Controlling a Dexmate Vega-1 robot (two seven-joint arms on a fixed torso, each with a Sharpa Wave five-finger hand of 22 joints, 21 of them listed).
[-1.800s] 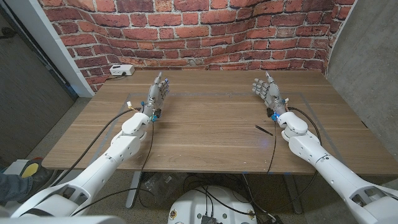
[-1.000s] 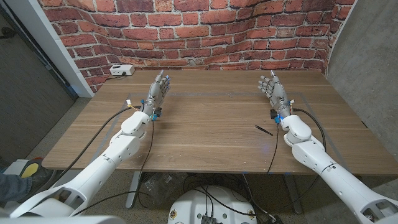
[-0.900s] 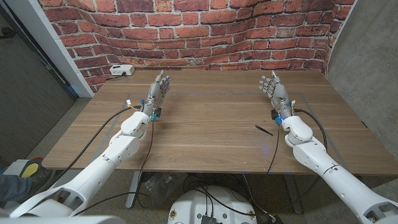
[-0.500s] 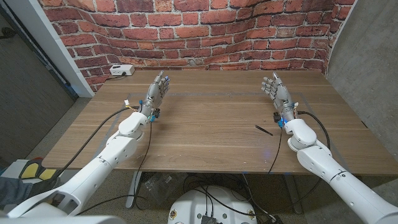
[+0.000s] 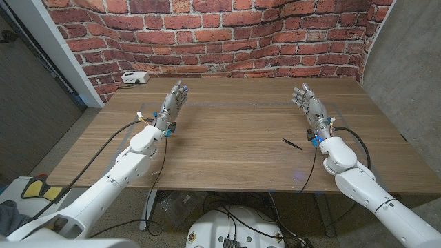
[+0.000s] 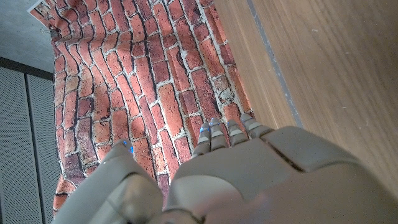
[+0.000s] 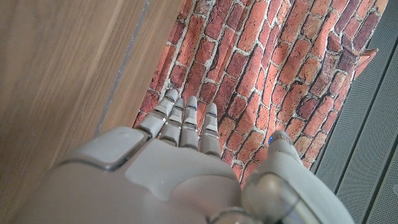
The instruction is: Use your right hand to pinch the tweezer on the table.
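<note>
You're drifting your right hand away from the tweezer, not toward it.

Your right hand (image 5: pixel 308 105) is sliding toward the right of the frame, fingers spread, holding nothing. The thin black metal tweezer (image 5: pixel 292 144) is lying untouched on the wooden table (image 5: pixel 227 138), lower right of centre, beside your forearm. Left hand (image 5: pixel 173 102) is idling, fingers apart.

Overhead head camera; close wrist cameras

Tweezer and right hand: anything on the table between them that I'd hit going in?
Nothing visible. The tweezer lies on bare wood, inboard of the right forearm and nearer the robot than the right hand, which is open and holds nothing.
</note>
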